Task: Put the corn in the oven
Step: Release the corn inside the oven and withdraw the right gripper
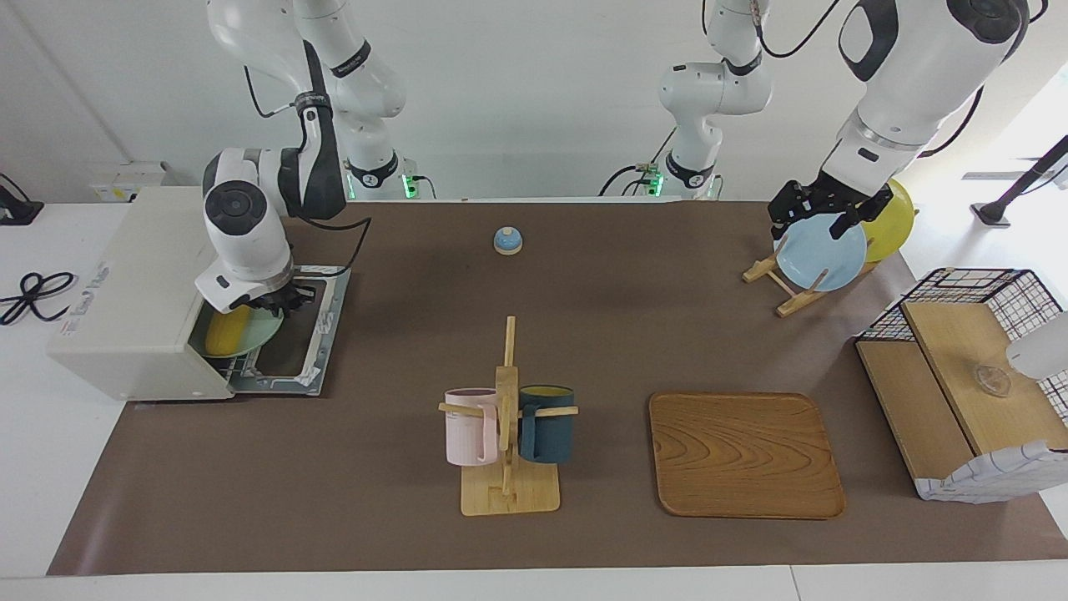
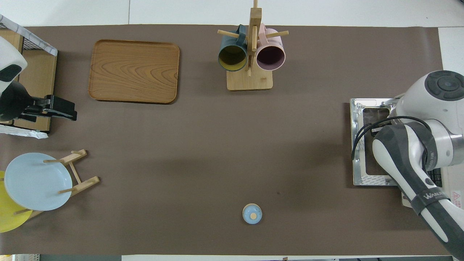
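Note:
The cream-white oven (image 1: 125, 292) stands at the right arm's end of the table, its door (image 1: 321, 334) folded down flat and open. The yellow corn (image 1: 227, 331) lies on a pale green plate (image 1: 265, 328) inside the oven's mouth. My right gripper (image 1: 279, 305) is low at the oven's opening, just above the plate and at the corn's end; I cannot tell whether it touches the corn. In the overhead view the right arm hides the corn and most of the oven, and only the door (image 2: 362, 145) shows. My left gripper (image 1: 822, 219) waits high beside the plate rack.
A blue bell (image 1: 508, 240) sits close to the robots at mid-table. A mug rack (image 1: 507, 492) holds a pink and a dark blue mug. A wooden tray (image 1: 743, 455) lies beside it. A plate rack (image 1: 793, 288) holds blue and yellow plates. A wire-and-wood basket (image 1: 959, 376) stands at the left arm's end.

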`<state>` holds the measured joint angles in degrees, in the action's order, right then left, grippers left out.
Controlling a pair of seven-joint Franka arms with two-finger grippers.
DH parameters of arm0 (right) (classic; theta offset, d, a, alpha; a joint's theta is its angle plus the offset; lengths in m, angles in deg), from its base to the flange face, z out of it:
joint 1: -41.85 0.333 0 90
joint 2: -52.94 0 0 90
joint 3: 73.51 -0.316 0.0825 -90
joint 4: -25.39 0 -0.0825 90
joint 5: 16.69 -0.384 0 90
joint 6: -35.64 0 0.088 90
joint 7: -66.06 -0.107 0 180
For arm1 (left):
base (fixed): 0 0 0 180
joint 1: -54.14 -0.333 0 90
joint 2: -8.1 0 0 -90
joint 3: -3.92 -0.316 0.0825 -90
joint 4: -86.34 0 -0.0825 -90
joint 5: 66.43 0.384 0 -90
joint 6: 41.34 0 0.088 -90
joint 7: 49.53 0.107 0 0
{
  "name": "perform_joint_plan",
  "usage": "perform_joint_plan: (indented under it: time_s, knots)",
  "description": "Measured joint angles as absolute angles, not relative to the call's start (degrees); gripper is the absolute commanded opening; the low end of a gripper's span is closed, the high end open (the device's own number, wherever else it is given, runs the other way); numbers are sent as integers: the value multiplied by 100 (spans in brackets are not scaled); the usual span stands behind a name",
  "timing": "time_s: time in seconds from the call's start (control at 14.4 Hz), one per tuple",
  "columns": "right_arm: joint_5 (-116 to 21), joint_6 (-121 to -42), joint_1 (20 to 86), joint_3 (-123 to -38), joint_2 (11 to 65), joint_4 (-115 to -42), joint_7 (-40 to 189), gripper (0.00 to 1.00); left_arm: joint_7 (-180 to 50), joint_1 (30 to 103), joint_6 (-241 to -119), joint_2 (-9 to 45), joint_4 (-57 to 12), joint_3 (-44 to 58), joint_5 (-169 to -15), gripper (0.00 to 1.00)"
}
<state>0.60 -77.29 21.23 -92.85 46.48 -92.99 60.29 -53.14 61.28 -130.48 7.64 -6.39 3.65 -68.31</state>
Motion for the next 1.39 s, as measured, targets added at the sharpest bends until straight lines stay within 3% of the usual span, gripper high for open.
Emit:
perform_joint_plan:
  time_s: [0.21,0.42,0.62,1.04,1.39]
  knots:
    - [-9,-7713,2144,-9333,4650,-9253,6029,28,-5314,6128,-13048,764,-639,365,-6830,100]
    - [-58,-7408,2516,-9352,4654,-8931,5919,0,-5314,6128,-13048,764,-639,365,-6830,100]
    - [-133,-7508,2885,-9388,4651,-8932,5422,0,-5314,6128,-13048,764,-639,365,-6830,100]
    - [-444,-9157,2758,-9377,4378,-9938,5205,0,-5314,6128,-13048,764,-639,365,-6830,100]
    - [-451,-9364,2737,-9372,4173,-9959,5118,0,-5314,6128,-13048,764,-639,365,-6830,100]
